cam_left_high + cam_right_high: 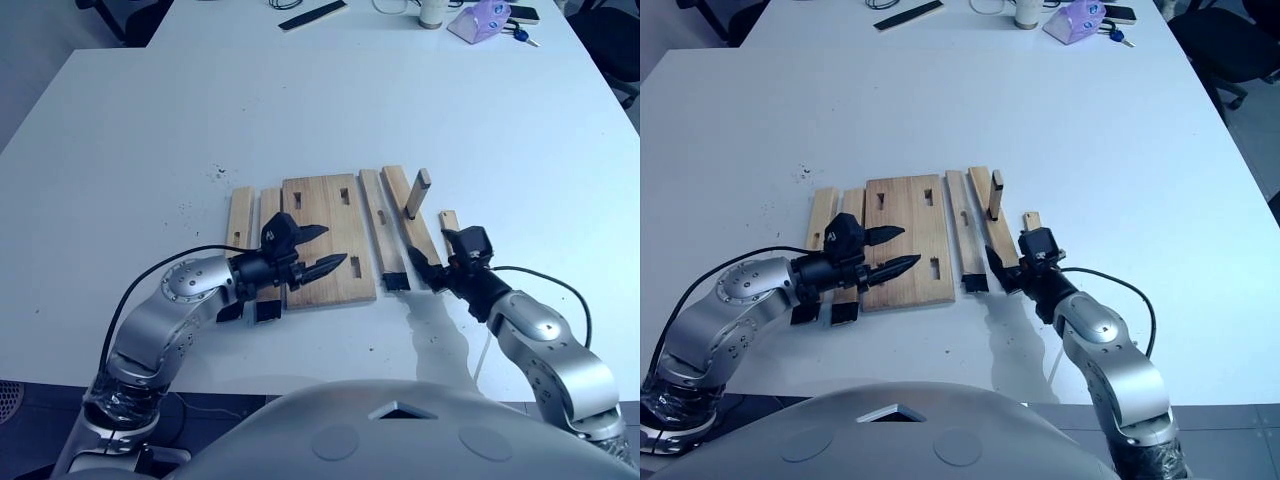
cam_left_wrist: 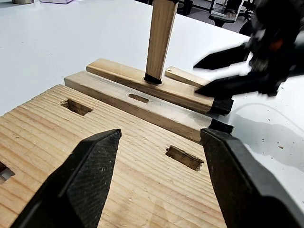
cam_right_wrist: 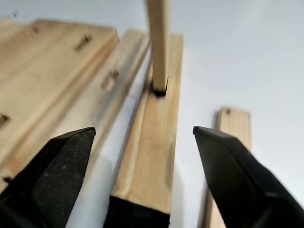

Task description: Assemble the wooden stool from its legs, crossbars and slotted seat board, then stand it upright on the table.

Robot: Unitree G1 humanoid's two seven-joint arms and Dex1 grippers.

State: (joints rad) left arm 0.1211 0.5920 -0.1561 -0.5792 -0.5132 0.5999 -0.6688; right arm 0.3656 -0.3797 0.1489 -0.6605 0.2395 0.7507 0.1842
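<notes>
The slotted seat board [image 1: 328, 240] lies flat on the white table [image 1: 150, 130]. Two legs [image 1: 240, 215] lie left of it and two more [image 1: 372, 222] right of it. A short crossbar [image 1: 418, 192] stands upright in the slot of the rightmost leg [image 3: 152, 156]. A small wooden piece [image 1: 449, 219] lies further right. My left gripper [image 1: 333, 247] hovers open over the board's near half, nothing between its fingers [image 2: 90, 175]. My right gripper [image 1: 430, 248] is open at the near end of the rightmost leg, straddling it without holding it.
A black strip [image 1: 312, 15], a cup [image 1: 432, 12], a purple object [image 1: 485, 20] and a phone [image 1: 522, 14] sit at the table's far edge. Dark specks [image 1: 215, 172] dot the surface left of the parts. Wide bare table lies to the left and beyond.
</notes>
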